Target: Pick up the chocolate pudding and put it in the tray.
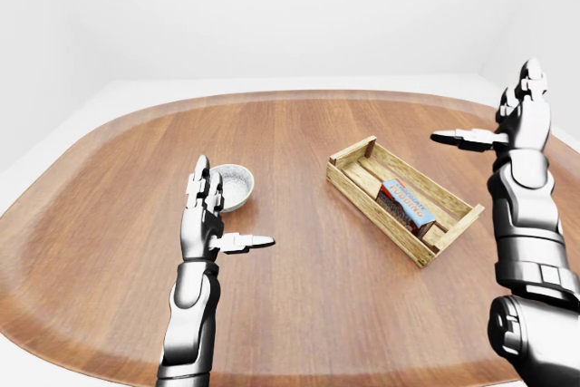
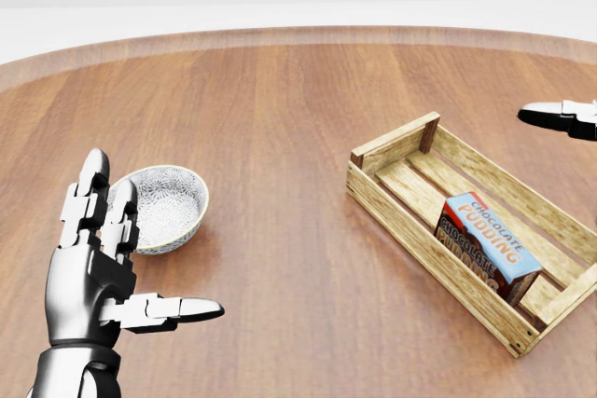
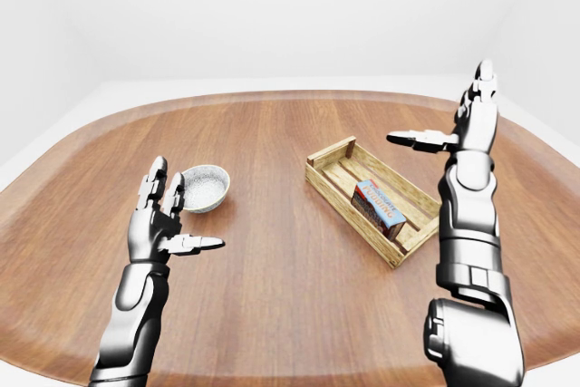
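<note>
Bench (image 2: 280, 109): large rounded slab of brown wood grain, pale floor and white walls around it.

Tray (image 2: 410, 224): shallow slatted crate of light wood, set at a diagonal on the bench, in the right half of the head view. Its slat floor is bare toward the upper-left end.

Chocolate pudding (image 2: 487, 244): rectangular carton, blue top face with white lettering, brown sides. It lies inside the tray, toward the lower-right end, along the tray's length and close to the nearer long wall. Slightly tilted; whether it leans on that wall cannot be told. Nothing is touching it.

Right hand (image 3: 471, 124): silver and black, raised well above the bench, above and to the right of the tray in the right-eye view. Its fingers (image 3: 481, 88) point upward, straight and spread from the thumb, which juts out to the left. Fully open, holding nothing. In the head view only the dark thumb tip shows at the right edge.

Left hand (image 2: 93, 267): same metal build, held upright at lower left of the head view. Fingers extended upward, thumb out to the right; open and empty.

Bowl (image 2: 168, 207): small round ceramic bowl, white with fine grey patterning and a pale yellow rim, upright on the bench, partly hidden behind the left hand's fingers in the head view and well apart from the tray.
</note>
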### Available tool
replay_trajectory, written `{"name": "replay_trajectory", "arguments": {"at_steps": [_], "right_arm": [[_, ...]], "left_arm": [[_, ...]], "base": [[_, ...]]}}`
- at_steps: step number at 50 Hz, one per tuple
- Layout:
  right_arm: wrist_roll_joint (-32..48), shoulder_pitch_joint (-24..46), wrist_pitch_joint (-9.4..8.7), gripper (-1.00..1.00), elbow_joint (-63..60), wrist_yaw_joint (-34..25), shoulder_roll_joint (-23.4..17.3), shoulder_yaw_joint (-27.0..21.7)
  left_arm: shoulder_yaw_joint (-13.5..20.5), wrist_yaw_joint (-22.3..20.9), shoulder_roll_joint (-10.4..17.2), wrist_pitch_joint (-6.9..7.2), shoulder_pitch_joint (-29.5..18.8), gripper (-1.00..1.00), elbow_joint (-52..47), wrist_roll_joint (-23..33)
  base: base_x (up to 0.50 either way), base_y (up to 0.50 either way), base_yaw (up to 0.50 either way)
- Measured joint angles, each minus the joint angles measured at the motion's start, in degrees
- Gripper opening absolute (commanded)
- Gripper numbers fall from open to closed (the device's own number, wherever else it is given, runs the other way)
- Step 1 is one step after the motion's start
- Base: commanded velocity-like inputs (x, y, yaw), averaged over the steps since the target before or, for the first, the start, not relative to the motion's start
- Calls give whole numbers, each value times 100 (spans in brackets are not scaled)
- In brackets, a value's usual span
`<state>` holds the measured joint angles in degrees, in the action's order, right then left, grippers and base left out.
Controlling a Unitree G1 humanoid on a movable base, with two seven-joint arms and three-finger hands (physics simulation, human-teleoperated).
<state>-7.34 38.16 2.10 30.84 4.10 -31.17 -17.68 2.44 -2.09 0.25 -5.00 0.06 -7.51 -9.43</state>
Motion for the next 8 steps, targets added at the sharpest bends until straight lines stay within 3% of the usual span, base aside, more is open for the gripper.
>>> {"name": "replay_trajectory", "arguments": {"at_steps": [8], "right_arm": [[-112, -283, -523, 100, -1383, -37, 32, -171]], "left_arm": [[7, 20, -2, 0, -19, 100, 13, -13]], "base": [[0, 0, 0]]}}
